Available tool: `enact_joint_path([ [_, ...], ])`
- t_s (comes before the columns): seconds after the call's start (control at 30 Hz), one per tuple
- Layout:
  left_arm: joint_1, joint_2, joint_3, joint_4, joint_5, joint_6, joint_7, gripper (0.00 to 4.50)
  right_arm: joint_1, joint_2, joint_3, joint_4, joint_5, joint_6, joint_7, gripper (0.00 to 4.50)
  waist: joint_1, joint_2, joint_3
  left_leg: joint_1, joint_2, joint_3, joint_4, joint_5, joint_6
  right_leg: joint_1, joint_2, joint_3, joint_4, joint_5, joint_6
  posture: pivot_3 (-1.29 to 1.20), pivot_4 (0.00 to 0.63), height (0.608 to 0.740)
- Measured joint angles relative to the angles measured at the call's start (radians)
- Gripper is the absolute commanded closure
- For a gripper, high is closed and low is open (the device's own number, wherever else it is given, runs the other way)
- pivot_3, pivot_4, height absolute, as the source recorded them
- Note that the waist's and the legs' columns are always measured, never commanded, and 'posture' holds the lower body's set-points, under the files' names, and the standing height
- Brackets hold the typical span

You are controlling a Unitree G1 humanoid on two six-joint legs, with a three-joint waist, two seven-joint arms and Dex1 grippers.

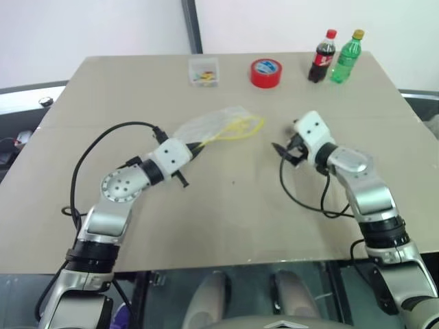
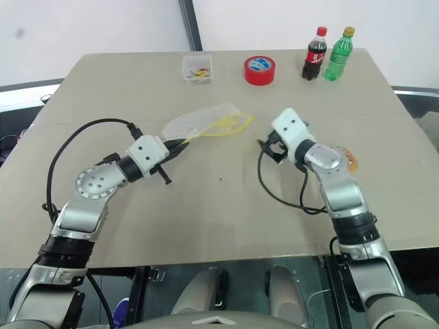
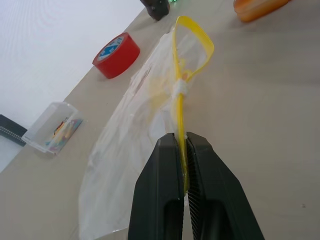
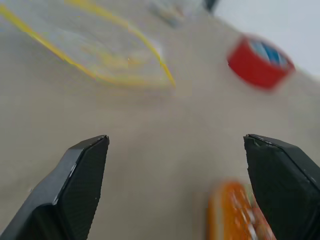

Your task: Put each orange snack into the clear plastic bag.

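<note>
The clear plastic bag (image 1: 212,123) lies crinkled on the table left of centre, its yellow seal strip (image 3: 181,75) bowed into a loop at the mouth. My left gripper (image 3: 184,137) is shut on that strip at the bag's near end. An orange snack (image 2: 348,159) rests on the table at the right, partly hidden behind my right forearm, and a second orange snack (image 4: 235,215) lies just below my right fingers. My right gripper (image 1: 285,152) hovers open to the right of the bag's mouth, nothing between its fingers.
Along the far edge of the table stand a small clear box of coloured bits (image 1: 204,71), a red tape roll (image 1: 265,72), a cola bottle (image 1: 322,56) and a green bottle (image 1: 346,56). Black cables trail from both wrists over the table.
</note>
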Motion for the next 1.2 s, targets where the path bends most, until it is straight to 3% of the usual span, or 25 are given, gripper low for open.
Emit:
enact_joint_path([
  [0.2,0.003,-0.003,0.002,-0.002,0.001,-0.001,0.003,4.5,-0.08,0.028,-0.082,0.24,0.03,-0.027,-0.067,0.07,-0.003,0.0,0.0,0.0,0.0,0.001,0.0,0.0,0.0,0.0,0.0,0.001,0.0,0.0,0.0,0.0,0.15,0.74],
  [0.3,0.013,-0.002,0.005,-0.003,0.0,0.001,0.008,4.5,-0.092,0.034,-0.117,0.302,0.056,-0.033,-0.078,0.98,-0.003,0.0,0.0,0.0,0.001,0.001,0.0,0.0,0.0,0.0,0.0,0.001,0.0,0.0,0.0,0.0,0.15,0.74],
  [0.43,0.02,-0.003,0.005,-0.005,0.0,0.001,0.009,4.5,-0.091,0.035,-0.122,0.324,0.072,-0.037,-0.081,2.77,-0.004,0.0,0.0,0.0,0.001,0.001,0.0,0.0,0.0,0.0,0.0,0.001,0.0,0.0,0.0,0.0,0.15,0.74],
  [0.57,0.026,-0.003,0.005,-0.005,-0.001,0.001,0.01,4.5,-0.085,0.034,-0.115,0.315,0.068,-0.078,-0.082,3.93,-0.003,0.0,0.0,0.0,0.001,0.001,0.0,0.0,0.0,0.0,0.0,0.001,0.0,0.0,0.0,0.0,0.15,0.74],
  [0.7,0.026,-0.008,0.006,-0.006,-0.005,0.003,0.01,4.5,-0.026,0.027,-0.068,0.18,0.067,-0.12,-0.029,3.93,-0.003,0.0,0.0,-0.001,0.001,0.001,0.0,0.0,0.0,-0.001,0.0,0.001,0.0,0.0,0.0,0.0,0.15,0.74],
  [0.9,0.026,-0.017,0.006,-0.025,-0.023,0.005,-0.001,4.5,0.035,0.055,0.069,-0.126,0.107,-0.039,0.072,3.93,-0.004,0.0,0.0,0.0,0.003,0.001,0.0,0.0,0.0,-0.001,0.0,0.001,0.001,0.0,0.0,0.0,0.15,0.74],
  [1.2,0.052,-0.024,-0.008,-0.136,-0.061,-0.01,-0.063,4.5,-0.058,0.104,0.209,-0.091,0.015,-0.054,0.05,3.93,0.001,0.0,0.0,-0.001,0.002,0.0,0.0,0.0,0.0,-0.001,0.0,0.0,0.0,0.0,0.0,0.0,0.15,0.74],
])
